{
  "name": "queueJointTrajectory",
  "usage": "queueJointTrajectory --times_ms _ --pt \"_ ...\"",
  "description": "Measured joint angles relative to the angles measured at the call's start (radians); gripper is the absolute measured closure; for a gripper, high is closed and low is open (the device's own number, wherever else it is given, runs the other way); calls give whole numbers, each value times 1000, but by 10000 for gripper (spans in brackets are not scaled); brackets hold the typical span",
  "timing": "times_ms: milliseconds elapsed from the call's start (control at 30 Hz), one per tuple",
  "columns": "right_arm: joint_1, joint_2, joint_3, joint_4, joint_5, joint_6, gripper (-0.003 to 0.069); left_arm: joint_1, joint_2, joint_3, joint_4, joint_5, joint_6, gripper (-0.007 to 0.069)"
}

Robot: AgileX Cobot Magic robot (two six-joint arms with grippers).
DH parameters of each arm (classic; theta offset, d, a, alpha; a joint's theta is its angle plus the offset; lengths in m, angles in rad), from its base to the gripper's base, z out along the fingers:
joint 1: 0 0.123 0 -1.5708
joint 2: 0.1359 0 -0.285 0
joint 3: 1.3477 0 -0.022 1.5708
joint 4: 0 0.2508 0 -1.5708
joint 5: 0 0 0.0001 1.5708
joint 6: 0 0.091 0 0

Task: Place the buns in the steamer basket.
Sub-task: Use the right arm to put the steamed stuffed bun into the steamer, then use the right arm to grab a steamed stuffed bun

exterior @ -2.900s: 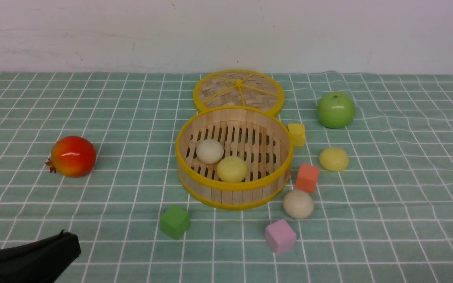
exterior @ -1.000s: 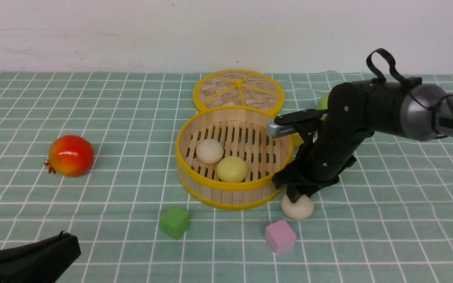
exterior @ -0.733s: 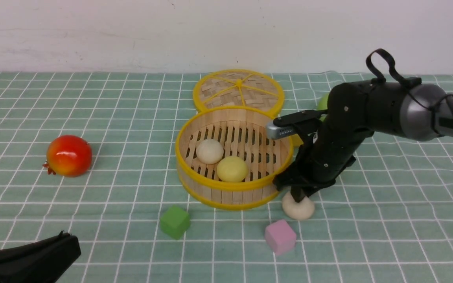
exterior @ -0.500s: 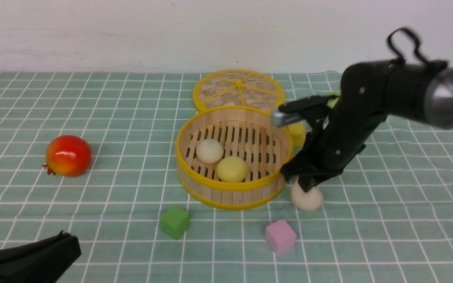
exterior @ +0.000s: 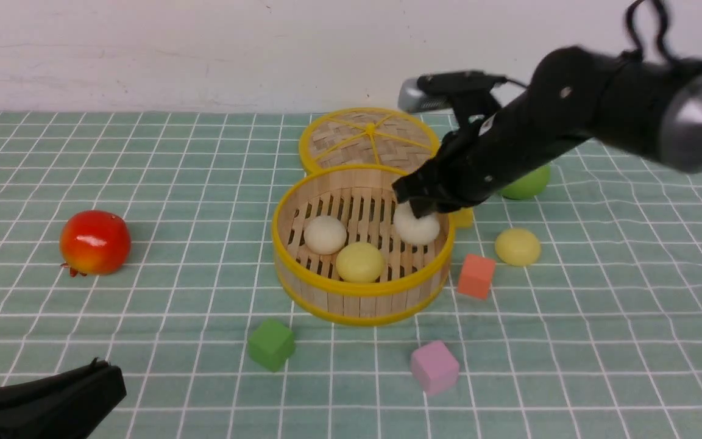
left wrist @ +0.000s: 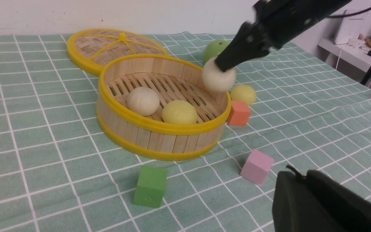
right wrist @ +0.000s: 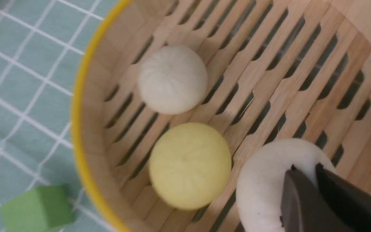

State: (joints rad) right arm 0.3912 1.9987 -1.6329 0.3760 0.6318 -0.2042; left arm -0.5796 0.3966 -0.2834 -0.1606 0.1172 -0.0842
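The steamer basket [exterior: 360, 289] stands mid-table with an off-white bun [exterior: 325, 235] and a pale yellow bun [exterior: 359, 261] on its slatted floor. My right gripper [exterior: 419, 207] is shut on the top of a second off-white bun [exterior: 417, 227] and holds it over the basket's right inner side, about level with the rim. In the right wrist view this held bun [right wrist: 262, 187] hangs above the slats beside the yellow bun [right wrist: 190, 166]. Another yellow bun [exterior: 517, 246] lies on the cloth to the basket's right. My left gripper [exterior: 104, 366] rests shut and empty at the near left.
The woven lid [exterior: 369, 139] lies behind the basket. A green apple [exterior: 528, 182] shows behind my right arm, and a red pomegranate [exterior: 95, 242] sits far left. Yellow [exterior: 464, 216], orange [exterior: 476, 275], pink [exterior: 434, 366] and green [exterior: 272, 344] cubes surround the basket.
My right gripper shut on the off-white bun lying at the basket's front right, lifted it and carried it over the rim. The pomegranate rolled slightly left. The left arm stayed still.
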Motion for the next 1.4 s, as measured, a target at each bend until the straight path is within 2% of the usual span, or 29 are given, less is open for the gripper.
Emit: queueJointTrajectory --times_ms 133,267,367,400,467,633,667,833,900,1000,1167,1400 --pt "0 52 -9 0 -32 -1 590 0 0 0 0 0 0 582" --pt "0 78 -9 0 -41 -4 492 0 0 0 0 0 0 581" --pt "0 85 -10 0 -44 -4 372 0 0 0 0 0 0 581" --pt "0 85 -10 0 -45 -4 357 0 0 0 0 0 0 581" --pt "0 84 -10 0 -45 -4 267 0 0 0 0 0 0 581" --pt "0 3 -10 -17 -22 -4 173 0 0 0 0 0 0 573" --pt "0 3 -10 -17 -19 -4 173 0 0 0 0 0 0 572" --pt "-12 -151 -17 -222 95 10 188 0 0 0 0 0 0 566" --pt "-36 -171 -21 -330 166 74 222 0 0 0 0 0 0 564" --pt "-92 -138 -21 -406 255 176 273 0 0 0 0 0 0 561" --pt "-171 -4 -20 -376 215 217 350 0 0 0 0 0 0 554" --pt "-210 81 -20 -289 46 218 365 0 0 0 0 0 0 549"
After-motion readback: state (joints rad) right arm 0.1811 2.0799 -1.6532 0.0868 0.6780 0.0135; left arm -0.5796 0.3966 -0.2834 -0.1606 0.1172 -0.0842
